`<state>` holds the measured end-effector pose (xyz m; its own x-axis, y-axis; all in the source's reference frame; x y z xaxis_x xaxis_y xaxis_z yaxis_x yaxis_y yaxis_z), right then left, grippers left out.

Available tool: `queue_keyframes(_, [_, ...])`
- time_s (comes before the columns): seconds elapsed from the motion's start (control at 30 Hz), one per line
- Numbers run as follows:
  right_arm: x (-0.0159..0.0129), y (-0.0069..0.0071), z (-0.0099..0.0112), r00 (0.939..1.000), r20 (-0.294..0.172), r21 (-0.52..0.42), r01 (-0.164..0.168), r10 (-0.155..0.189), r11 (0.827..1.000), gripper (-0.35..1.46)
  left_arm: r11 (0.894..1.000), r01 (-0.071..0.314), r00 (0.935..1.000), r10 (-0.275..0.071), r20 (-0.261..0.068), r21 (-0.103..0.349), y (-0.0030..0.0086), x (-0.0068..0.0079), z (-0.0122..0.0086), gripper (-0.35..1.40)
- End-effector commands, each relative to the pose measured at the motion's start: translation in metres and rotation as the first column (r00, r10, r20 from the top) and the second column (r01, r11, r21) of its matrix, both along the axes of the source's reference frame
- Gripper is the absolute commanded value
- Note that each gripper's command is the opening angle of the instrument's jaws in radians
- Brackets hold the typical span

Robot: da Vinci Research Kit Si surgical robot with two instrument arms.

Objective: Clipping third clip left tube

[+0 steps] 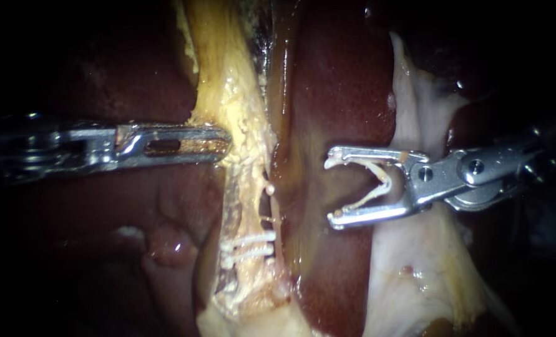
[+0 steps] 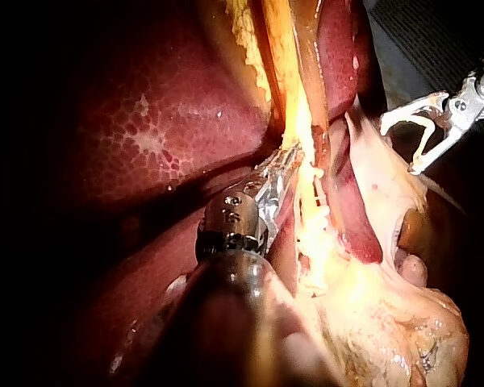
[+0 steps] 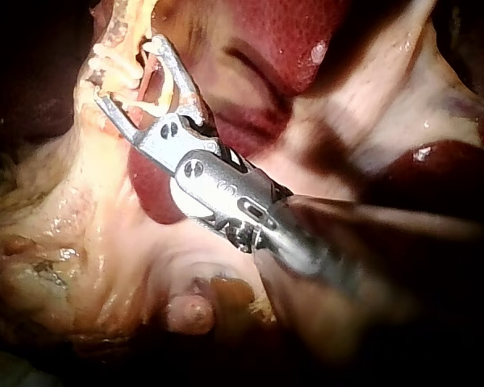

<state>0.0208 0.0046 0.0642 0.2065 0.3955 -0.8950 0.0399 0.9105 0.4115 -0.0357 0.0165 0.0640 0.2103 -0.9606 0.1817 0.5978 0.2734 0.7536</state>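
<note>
Clearly, in the endoscope view the left instrument [image 1: 218, 145], a slim steel shaft ending in long slotted jaws, comes in from 9 o'clock. Its jaws lie pressed together, pinching the edge of the yellow fatty band [image 1: 228, 75] that runs from 12 o'clock down to 6 o'clock. The left tube [image 1: 248, 206], a pale yellowish strand, lies inside this band just below the jaw tips. Two white clips [image 1: 249, 245] already cross it side by side, toward 6 o'clock.

The right instrument [image 1: 331, 190] enters from 3 o'clock. Its jaws stand wide apart, and both bear on an open white V-shaped clip [image 1: 385, 181] seated between them. This loaded clip hangs over the dark red liver [image 1: 340, 81], near the tube but apart from it. Pale whitish sheet tissue [image 1: 415, 274] lies under the right shaft.

From the left wrist, the left instrument [image 2: 281, 171] grips the yellow band [image 2: 302, 121], with the right instrument [image 2: 407, 141] well beside it. From the right wrist, the right instrument [image 3: 125, 72] holds its clip [image 3: 133, 106] just short of the yellow tissue ahead.
</note>
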Motion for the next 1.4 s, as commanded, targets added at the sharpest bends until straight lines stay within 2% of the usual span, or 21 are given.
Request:
queue_keyframes(0.03, [0.0, -0.0001, 0.0, 0.9999, -0.009, 0.002, 0.007, -0.007, 1.0, 0.6, 1.0, 0.003, 1.0, -0.003, -0.003, -0.002, 0.0001, 0.0001, -0.0001, -0.35])
queue_keyframes(0.1, [0.0001, -0.0004, 0.0001, 0.9998, -0.013, 0.001, 0.013, -0.013, 1.0, 0.6, 1.0, 0.006, 1.0, -0.006, -0.006, -0.002, 0.0007, 0.0005, -0.0005, -0.35])
queue_keyframes(0.17, [0.0003, -0.0008, 0.0003, 0.9997, -0.018, 0.041, 0.019, -0.019, 0.999, 0.6, 1.0, 0.015, 0.9998, -0.015, -0.015, -0.004, 0.0018, 0.0013, -0.0014, -0.35])
queue_keyframes(0.3, [0.0015, -0.0024, 0.0015, 0.9991, -0.029, 0.15, 0.036, -0.032, 0.988, 0.6, 0.997, 0.073, 0.9973, -0.072, 0.01, -0.018, 0.0045, 0.0033, -0.0036, -0.35])
queue_keyframes(0.37, [0.0027, -0.0035, 0.0025, 0.9988, -0.03, 0.222, 0.044, -0.039, 0.974, 0.6, 0.995, 0.095, 0.9954, -0.094, 0.018, -0.035, 0.0058, 0.0044, -0.0047, -0.35])
queue_keyframes(0.5, [0.0056, -0.0052, 0.0045, 0.9987, -0.017, 0.317, 0.052, -0.049, 0.947, 0.6, 0.992, 0.115, 0.9931, -0.113, 0.031, -0.056, 0.0073, 0.0054, -0.0062, -0.35])
queue_keyframes(0.57, [0.0073, -0.0058, 0.0057, 0.9986, -0.014, 0.359, 0.053, -0.052, 0.932, 0.6, 0.991, 0.118, 0.9927, -0.116, 0.033, -0.061, 0.0074, 0.0054, -0.0066, -0.35])
queue_keyframes(0.7, [0.0101, -0.006, 0.0078, 0.9983, -0.006, 0.393, 0.056, -0.059, 0.918, 0.58, 0.991, 0.121, 0.9922, -0.119, 0.034, -0.061, 0.0074, 0.0053, -0.0069, -0.35])
queue_keyframes(0.8, [0.0114, -0.0056, 0.0093, 0.9979, -0.002, 0.394, 0.06, -0.064, 0.917, 0.57, 0.991, 0.117, 0.9928, -0.115, 0.035, -0.065, 0.0075, 0.0055, -0.007, -0.35])
queue_keyframes(0.97, [0.012, -0.005, 0.0117, 0.9981, 0.011, 0.411, 0.051, -0.061, 0.91, 0.55, 0.991, 0.116, 0.9929, -0.114, 0.035, -0.063, 0.0075, 0.0062, -0.0073, -0.35])
queue_keyframes(1.13, [0.0121, -0.0045, 0.0139, 0.9976, 0.028, 0.427, 0.046, -0.063, 0.903, 0.55, 0.991, 0.117, 0.9928, -0.115, 0.034, -0.063, 0.0073, 0.0063, -0.0076, -0.35])
queue_keyframes(1.4, [0.0131, -0.0043, 0.015, 0.9974, 0.034, 0.446, 0.042, -0.064, 0.894, 0.55, 0.991, 0.119, 0.9926, -0.117, 0.033, -0.063, 0.0071, 0.0062, -0.008, -0.35])
